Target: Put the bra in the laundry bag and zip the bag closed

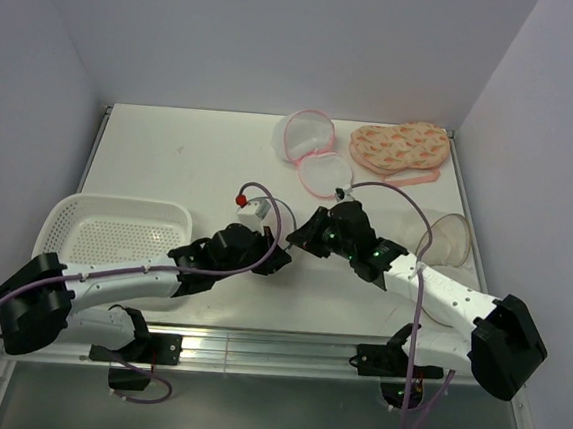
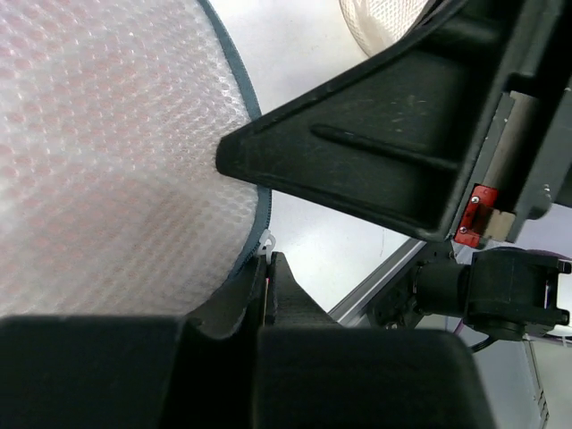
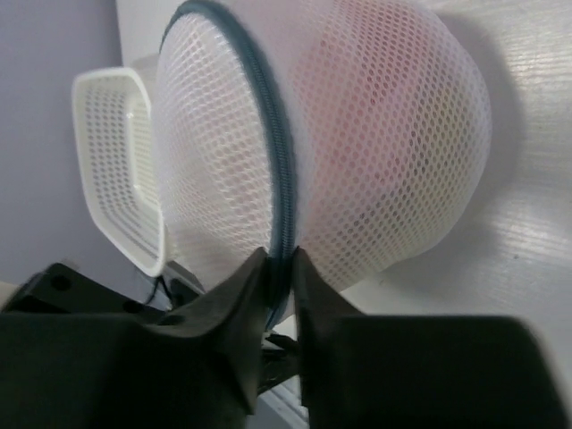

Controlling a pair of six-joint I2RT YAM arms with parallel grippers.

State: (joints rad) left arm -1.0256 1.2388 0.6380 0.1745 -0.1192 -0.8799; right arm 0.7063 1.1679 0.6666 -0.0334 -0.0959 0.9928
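where the white tabletop (image 1: 171, 154) sits boxed in by plain pale walls (image 1: 282, 33) at the back and both sides, the surface is flat and matte, with a metal rail (image 1: 255, 347) along the near edge. the round white see-through mesh laundry bag with a grey zip rim (image 3: 375, 134) is held up by its rim near table centre, off the surface, between the two grippers and mostly hidden under them from above. a pink tint shows through the mesh, can't tell what it is. left gripper (image 2: 268, 268) has its jaws fully together at the bag's rim, next to a small white tab. right gripper (image 3: 279, 273) has narrow jaws pinching the grey rim from the other side, and one of its black fingers (image 2: 357, 152) touches the rim in the left wrist view. a white perforated plastic basket (image 1: 117, 202) sits near-left, just beside the left arm. far centre: an open pink-rimmed mesh clamshell bag (image 1: 307, 146), and just beside it, toward the far-right corner, a peach pink-patterned padded piece (image 1: 398, 146). a translucent beige dome (image 1: 450, 239) sits at the right edge, close to the right arm. bare tabletop shows far-left and in the band between the grippers and the far items.
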